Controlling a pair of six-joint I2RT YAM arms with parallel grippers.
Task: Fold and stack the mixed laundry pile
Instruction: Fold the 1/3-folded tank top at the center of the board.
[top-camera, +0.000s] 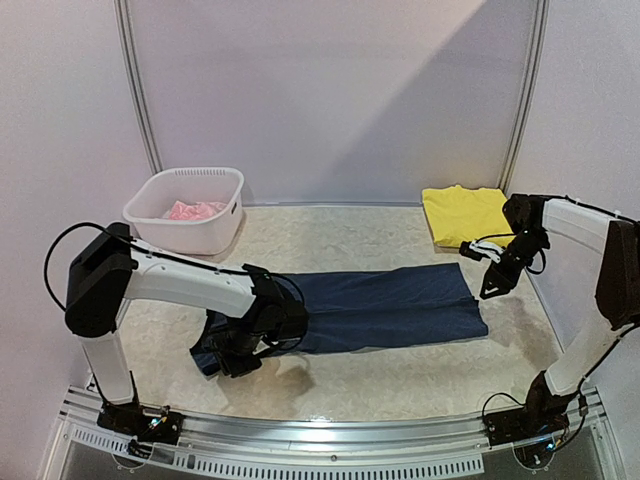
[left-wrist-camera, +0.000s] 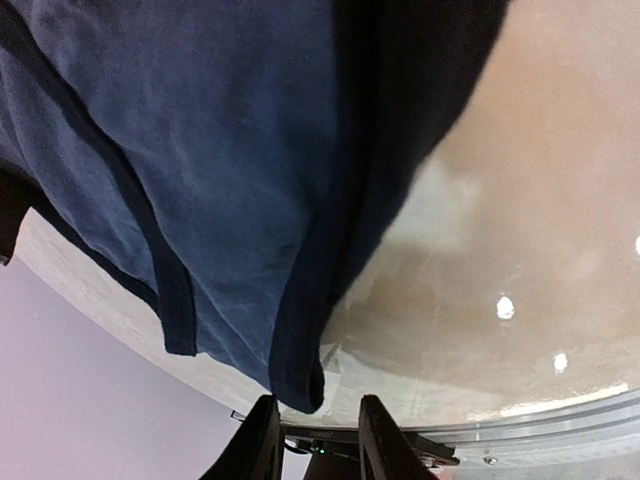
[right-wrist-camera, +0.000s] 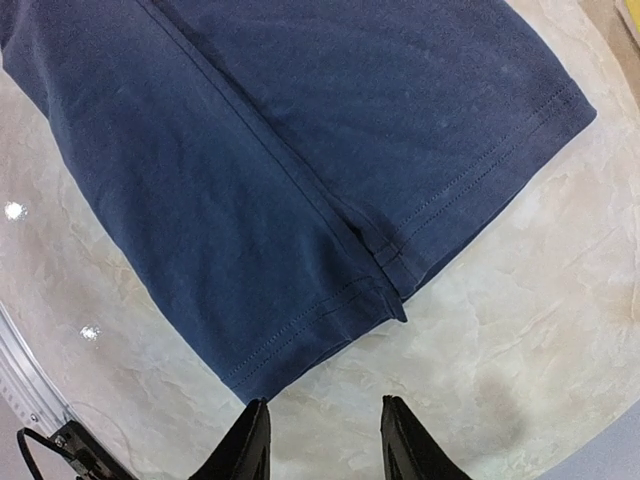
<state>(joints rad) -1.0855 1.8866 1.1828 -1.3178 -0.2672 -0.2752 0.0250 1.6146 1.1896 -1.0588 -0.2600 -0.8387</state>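
top view: the navy garment (top-camera: 390, 305) lies spread on the tabletop (top-camera: 400, 385), the yellow garment (top-camera: 465, 213) at far right. left wrist view: the left end effector (left-wrist-camera: 318, 405) stands open and empty by the navy strap end. right wrist view: the right end effector (right-wrist-camera: 324, 405) is open too, near the hem.

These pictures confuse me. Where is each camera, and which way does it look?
Top: above and behind both arms, looking down on table, white basket, yellow garment.
Left wrist: on left arm, facing navy garment past its open jaws.
Right wrist: on right arm, facing that garment's hem past its open jaws.
Shared: the navy garment.
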